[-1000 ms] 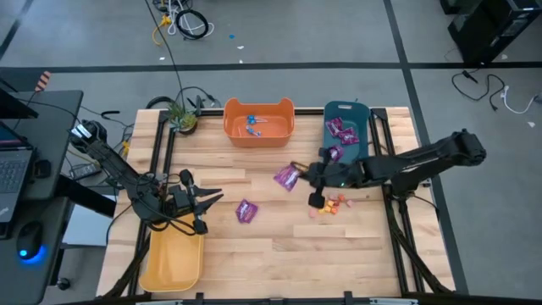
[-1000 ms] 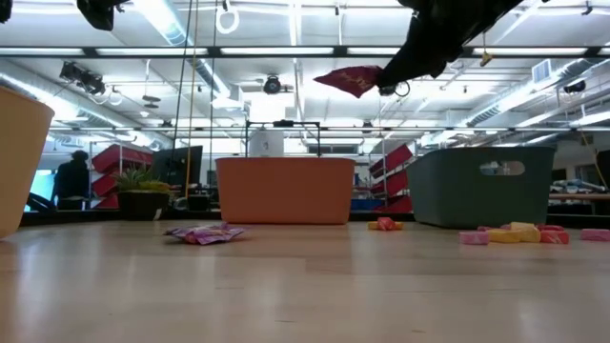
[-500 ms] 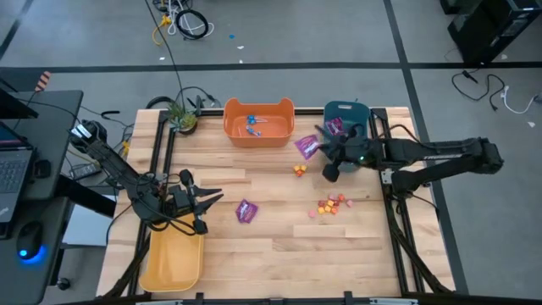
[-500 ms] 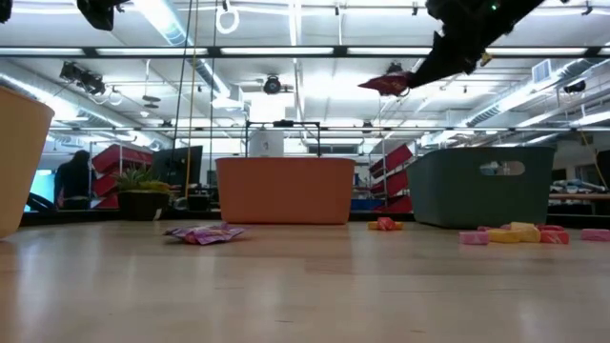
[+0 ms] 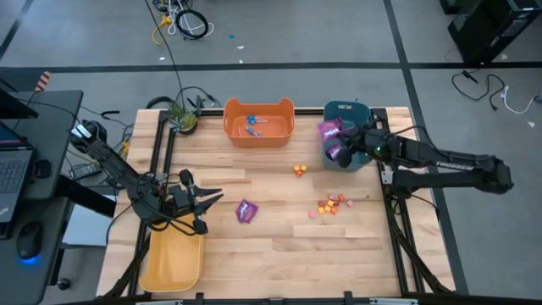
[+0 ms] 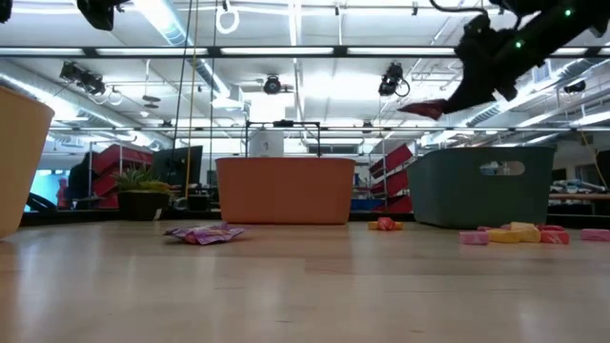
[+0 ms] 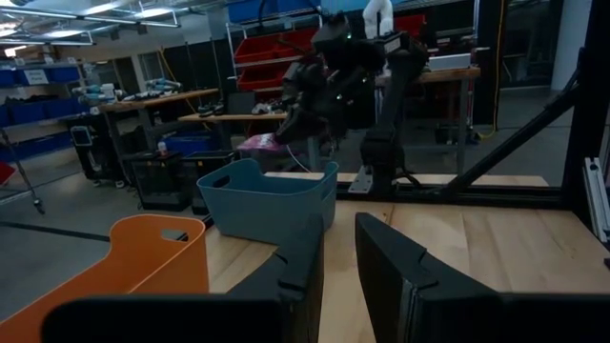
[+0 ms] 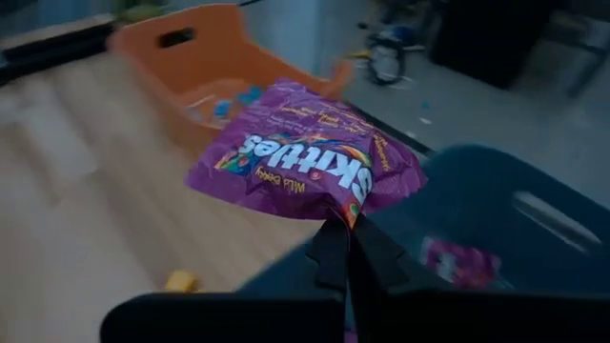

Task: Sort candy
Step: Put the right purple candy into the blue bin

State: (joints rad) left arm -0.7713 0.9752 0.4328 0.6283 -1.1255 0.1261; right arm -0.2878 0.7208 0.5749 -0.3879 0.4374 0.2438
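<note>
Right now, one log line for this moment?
right gripper: shut on purple packet, above teal bin | left gripper: idle by yellow bin

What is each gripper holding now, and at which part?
The right gripper holds a purple candy packet by its edge, above the teal bin. The left gripper holds nothing.

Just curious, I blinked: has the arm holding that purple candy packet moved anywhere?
Yes. The right gripper carried the purple packet from mid-table to above the teal bin.

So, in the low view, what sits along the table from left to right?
Yellow bin edge → potted plant → purple packet → orange bin → small red-orange candy → teal bin, with the right claw holding a packet above it → loose pink and yellow candies.
</note>
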